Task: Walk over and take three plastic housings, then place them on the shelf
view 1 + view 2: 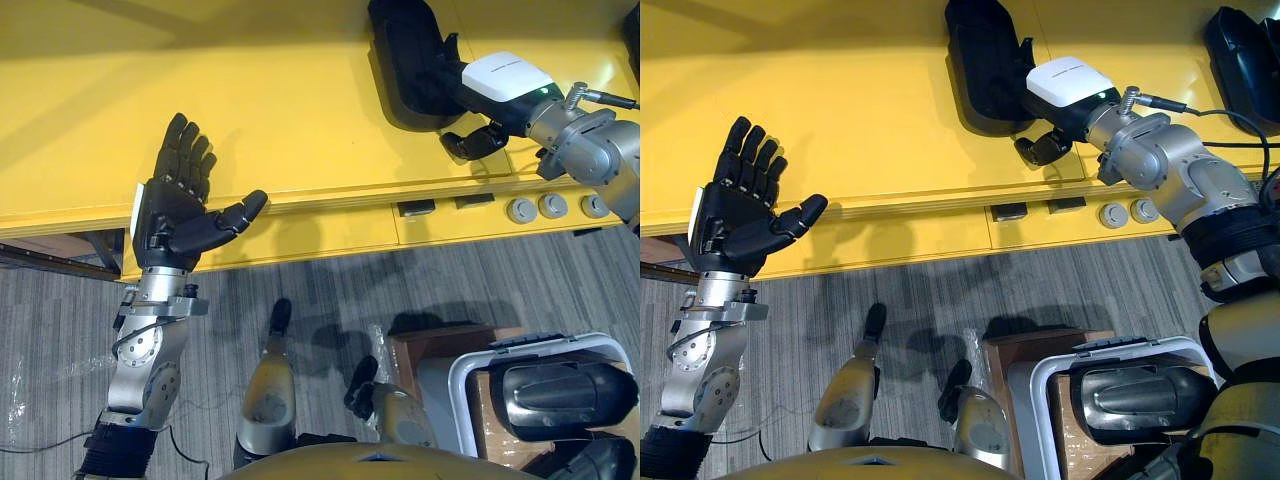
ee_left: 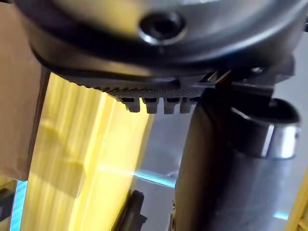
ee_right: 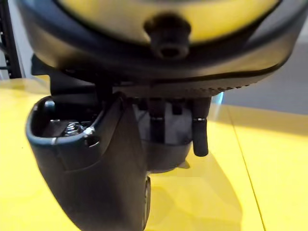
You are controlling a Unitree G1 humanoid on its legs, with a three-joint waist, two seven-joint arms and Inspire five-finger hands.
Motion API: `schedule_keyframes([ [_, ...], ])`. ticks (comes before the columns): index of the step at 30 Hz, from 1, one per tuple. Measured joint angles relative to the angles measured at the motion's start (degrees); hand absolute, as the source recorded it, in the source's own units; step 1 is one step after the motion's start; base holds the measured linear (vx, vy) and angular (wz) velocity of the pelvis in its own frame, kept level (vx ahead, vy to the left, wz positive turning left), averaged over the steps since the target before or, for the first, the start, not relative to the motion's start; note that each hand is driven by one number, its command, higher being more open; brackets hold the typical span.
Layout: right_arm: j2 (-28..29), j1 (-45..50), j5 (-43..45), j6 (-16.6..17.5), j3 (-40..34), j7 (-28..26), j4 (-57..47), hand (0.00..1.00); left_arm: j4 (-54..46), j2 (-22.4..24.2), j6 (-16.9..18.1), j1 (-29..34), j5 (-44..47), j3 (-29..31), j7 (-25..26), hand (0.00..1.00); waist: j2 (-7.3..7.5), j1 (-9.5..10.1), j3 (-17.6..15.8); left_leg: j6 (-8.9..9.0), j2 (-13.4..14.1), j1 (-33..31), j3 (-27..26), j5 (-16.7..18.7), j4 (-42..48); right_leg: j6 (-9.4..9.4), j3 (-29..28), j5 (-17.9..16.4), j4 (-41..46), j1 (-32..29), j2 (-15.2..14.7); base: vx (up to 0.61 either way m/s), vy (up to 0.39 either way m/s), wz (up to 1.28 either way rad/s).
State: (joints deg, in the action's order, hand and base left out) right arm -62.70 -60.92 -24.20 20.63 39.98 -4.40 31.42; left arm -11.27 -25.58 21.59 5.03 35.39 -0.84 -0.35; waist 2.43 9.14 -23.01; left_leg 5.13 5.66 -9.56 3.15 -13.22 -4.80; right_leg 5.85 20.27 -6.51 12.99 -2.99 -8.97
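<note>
Nearest: white bin point(image 1: 470, 372) on the floor at the robot's right, holding two dark plastic housings point(image 1: 565, 395).
Left hand point(image 1: 170, 215): raised at the yellow shelf point(image 1: 300, 100) edge, palm up, fingers spread wide and straight, empty.
Right hand point(image 1: 505, 80): arm stretched over the shelf, hand set against a black housing on the shelf point(image 1: 410, 60); grip cannot be told.
Farthest right: another shelved housing point(image 1: 1245, 40).

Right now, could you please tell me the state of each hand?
Left hand: open, holding nothing.
Right hand: at the black housing on the yellow shelf; whether it grips cannot be told.
</note>
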Motion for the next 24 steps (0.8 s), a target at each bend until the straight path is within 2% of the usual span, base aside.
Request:
schedule_keyframes([
  [6, -0.4, 1.5, -0.3, 1.0, 0.1, 3.3, 0.0, 1.0, 1.3, 0.1, -0.6, 0.3, 0.0, -0.4, -0.7, 1.0, 0.04, -0.08, 1.9, -0.01, -0.1, 0.0, 0.0, 0.0, 0.0, 0.0, 0.1, 0.0, -0.1, 0.1, 0.0, 0.0, 0.0, 0.0],
  [11, -0.4, 1.7, -0.2, 2.8, -0.7, 6.1, -0.5, 1.0, 2.1, 0.7, -0.7, 2.0, 0.0, -0.7, -1.6, 1.0, 0.0, -1.28, 3.7, 0.0, -0.1, 0.4, 0.0, 0.0, -0.1, -0.02, 0.1, 0.0, -0.1, 0.5, 0.0, 0.0, 0.0, 0.0],
  [15, -0.4, 2.5, -0.1, 3.6, -2.8, 6.1, -1.5, 1.0, 2.3, 1.3, -1.8, 2.4, 0.0, -0.8, -2.1, 1.0, -0.15, -1.67, 4.4, 0.13, 0.0, 1.8, -0.2, 0.5, -0.3, -0.01, 0.0, 0.0, -0.5, 1.9, 0.0, -0.01, -0.011, -0.02],
  [20, -2.8, 5.1, 1.1, 4.4, -4.9, 5.6, -5.5, 1.0, 2.5, 2.6, -3.1, 4.2, 0.0, -1.6, -3.9, 1.0, -0.44, -1.76, 8.1, -0.1, -0.1, 2.2, -0.7, 1.0, -0.3, 0.23, -0.1, 0.1, -1.9, 2.6, 0.1, 0.02, -0.027, -0.05],
  [23, -2.8, 6.5, 4.4, 4.1, -7.7, 2.8, -6.6, 1.0, 2.5, 2.6, -4.3, 4.6, 0.0, -2.4, -3.9, 1.0, -0.52, -1.98, 9.0, -0.12, -0.2, 3.5, -1.0, 1.0, -0.3, 0.36, -0.1, 0.2, -2.4, 4.0, 0.1, 0.05, -0.039, -0.02],
  [24, -2.8, 7.4, 6.1, 3.1, -8.8, 1.6, -7.2, 1.0, 2.5, 2.7, -4.4, 4.6, 0.0, -2.8, -4.0, 1.0, -0.54, -1.96, 9.5, -0.12, -0.2, 3.5, -1.1, 1.0, -0.3, 0.35, -0.1, 0.2, -2.6, 4.1, 0.1, 0.0, 0.0, 0.0],
])
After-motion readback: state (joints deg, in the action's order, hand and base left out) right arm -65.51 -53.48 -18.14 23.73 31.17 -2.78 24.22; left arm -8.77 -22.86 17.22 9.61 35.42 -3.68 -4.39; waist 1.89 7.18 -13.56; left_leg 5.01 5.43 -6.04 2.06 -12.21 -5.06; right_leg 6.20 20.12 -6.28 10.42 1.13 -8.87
